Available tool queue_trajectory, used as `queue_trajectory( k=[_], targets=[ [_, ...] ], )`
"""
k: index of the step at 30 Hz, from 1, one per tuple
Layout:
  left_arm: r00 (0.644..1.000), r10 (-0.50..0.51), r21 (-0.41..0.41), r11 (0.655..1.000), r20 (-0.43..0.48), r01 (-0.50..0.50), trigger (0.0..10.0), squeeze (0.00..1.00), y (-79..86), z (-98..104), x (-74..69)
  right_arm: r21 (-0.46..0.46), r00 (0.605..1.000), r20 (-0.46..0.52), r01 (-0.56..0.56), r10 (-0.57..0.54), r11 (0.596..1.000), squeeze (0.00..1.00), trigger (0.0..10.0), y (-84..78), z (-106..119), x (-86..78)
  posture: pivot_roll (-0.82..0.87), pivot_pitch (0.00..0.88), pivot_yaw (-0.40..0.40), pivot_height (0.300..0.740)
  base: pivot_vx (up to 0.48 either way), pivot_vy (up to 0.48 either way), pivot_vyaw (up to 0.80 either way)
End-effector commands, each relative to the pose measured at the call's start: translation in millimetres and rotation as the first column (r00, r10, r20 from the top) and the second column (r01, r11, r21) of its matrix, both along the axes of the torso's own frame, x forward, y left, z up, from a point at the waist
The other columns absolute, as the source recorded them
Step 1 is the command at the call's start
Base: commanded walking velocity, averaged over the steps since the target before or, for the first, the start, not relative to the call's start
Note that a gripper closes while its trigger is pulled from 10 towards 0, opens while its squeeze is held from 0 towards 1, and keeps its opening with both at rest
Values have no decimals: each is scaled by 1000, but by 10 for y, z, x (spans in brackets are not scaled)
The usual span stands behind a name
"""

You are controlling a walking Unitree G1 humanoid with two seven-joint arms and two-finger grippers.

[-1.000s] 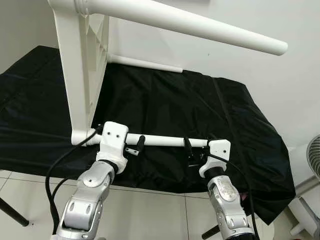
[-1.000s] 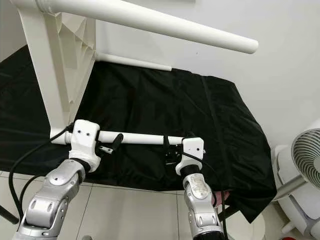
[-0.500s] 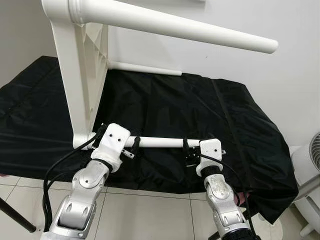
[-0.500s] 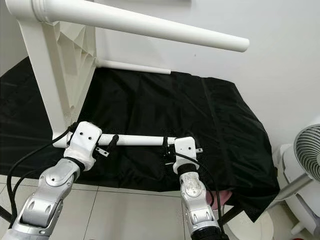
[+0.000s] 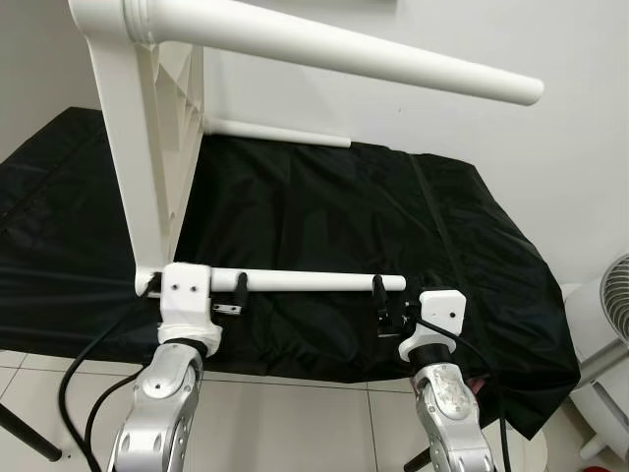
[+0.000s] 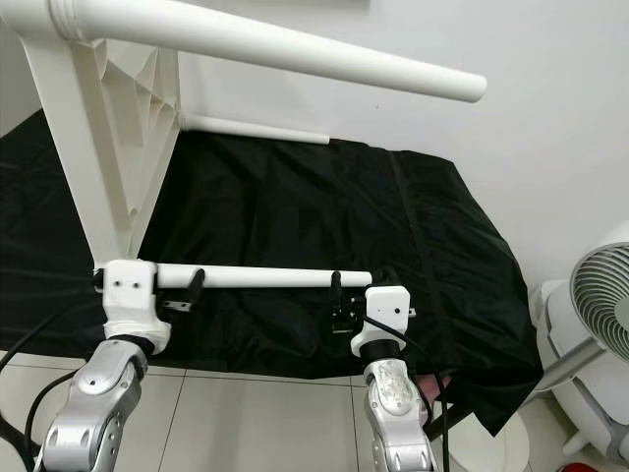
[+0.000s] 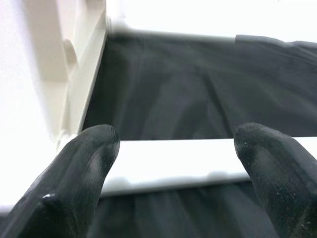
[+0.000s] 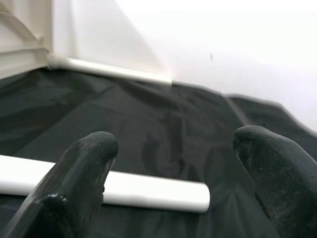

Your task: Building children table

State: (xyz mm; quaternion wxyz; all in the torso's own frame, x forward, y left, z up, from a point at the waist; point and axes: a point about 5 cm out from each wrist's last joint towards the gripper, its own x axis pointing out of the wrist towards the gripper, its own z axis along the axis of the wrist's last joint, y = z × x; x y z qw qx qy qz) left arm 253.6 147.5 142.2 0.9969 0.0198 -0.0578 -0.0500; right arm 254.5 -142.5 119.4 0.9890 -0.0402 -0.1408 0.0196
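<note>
The table, white plastic, lies on its side on the black-covered bench, its top standing upright at the left and its legs pointing right. The near leg runs level just above the cloth along the near edge; the far leg lies by the wall, and an upper leg juts out overhead.

My left claw is at the near leg's left part, close to where it joins the top, fingers spread wide with the leg lying across beyond them, not gripped. My right claw is at the leg's free right end, also spread wide, its fingers apart from the leg's end.

A fan stands on the tiled floor at the right.
</note>
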Motion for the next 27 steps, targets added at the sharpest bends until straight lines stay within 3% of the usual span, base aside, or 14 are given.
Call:
queue_trajectory(
  k=[1,4,7,10,12,13,15,20,25,27],
  targets=[
    [999,20,-7,1000,36,-19,10000,0,11,-32,-38,-10,1000,11,12,-12,1000,0,10000,-29,-19,-32,15,0,-82,740,0,0,0],
    [995,56,-27,998,85,-54,10000,0,47,-14,-101,-1,1000,12,12,-12,1000,0,10000,-48,-16,-42,14,0,-80,740,0,0,0],
    [991,-5,25,1000,131,1,10000,0,-16,32,-154,1,1000,12,-13,13,1000,0,10000,-34,6,-61,12,0,-83,740,0,0,0],
    [992,-33,1,999,125,33,10000,0,-86,60,-183,4,1000,13,-11,11,1000,0,10000,-50,50,-76,14,0,-95,740,0,0,0],
    [997,-50,-92,994,65,56,10000,0,-173,56,-143,-56,1000,20,1,0,998,0,10000,-60,81,-34,22,0,-102,740,0,0,0],
    [997,-50,-92,994,65,56,10000,0,-173,56,-143,-56,1000,20,1,0,998,0,10000,-60,81,-34,22,0,-102,740,0,0,0],
    [996,-88,-139,986,33,91,10000,0,-247,27,-108,-143,999,31,20,-16,990,0,10000,-66,94,27,20,0,-102,740,0,0,0],
    [992,-110,-205,974,-61,96,10000,0,-280,-22,-22,-163,997,67,57,-46,985,0,10000,-125,205,167,30,0,-107,740,0,0,0],
    [987,-111,-274,959,-116,75,10000,0,-284,-51,-11,-219,989,135,84,-55,972,0,10000,-132,341,203,23,0,-105,740,0,0,0],
    [978,-58,-314,949,-202,-8,10000,0,-235,-121,8,-279,976,211,112,-53,954,0,10000,-123,481,216,21,0,-103,740,0,0,0]
  ],
)
